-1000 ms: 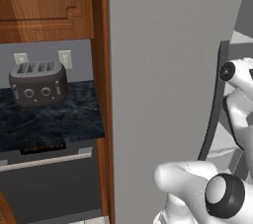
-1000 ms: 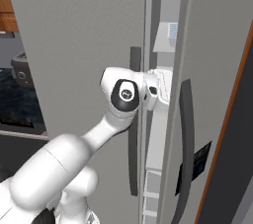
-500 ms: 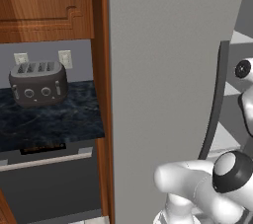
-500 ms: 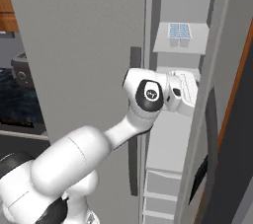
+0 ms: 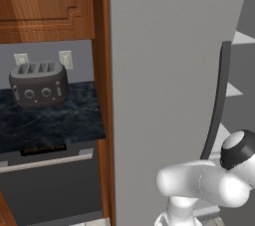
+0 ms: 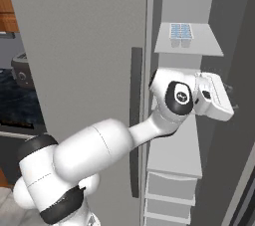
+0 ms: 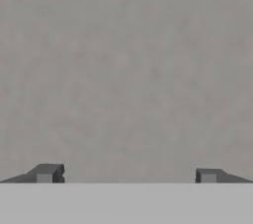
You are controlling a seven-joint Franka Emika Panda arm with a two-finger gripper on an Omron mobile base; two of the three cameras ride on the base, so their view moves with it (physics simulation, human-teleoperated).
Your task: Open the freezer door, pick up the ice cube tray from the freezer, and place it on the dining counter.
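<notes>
The tall light-grey freezer (image 6: pixel 89 46) is seen with its door swung aside. The claw (image 7: pixel 126 174), spread wide and empty, is pushed inside below the white shelf (image 6: pixel 188 47) where the pale bluish gridded ice cube tray (image 6: pixel 181 31) lies, probably to widen the opening.

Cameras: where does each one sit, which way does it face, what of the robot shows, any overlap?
Left base view: behind the arm on its left, facing the freezer door front, with a toaster on the worktop; elbow at lower right.
Right base view: behind on the right, looking into the open freezer at the ice cube tray on a shelf; arm from lower left, gripper inside the freezer.
Hand view: on the hand, facing a plain grey surface; the gripper is open.
Shared: both base views show the freezer door and its handle.
</notes>
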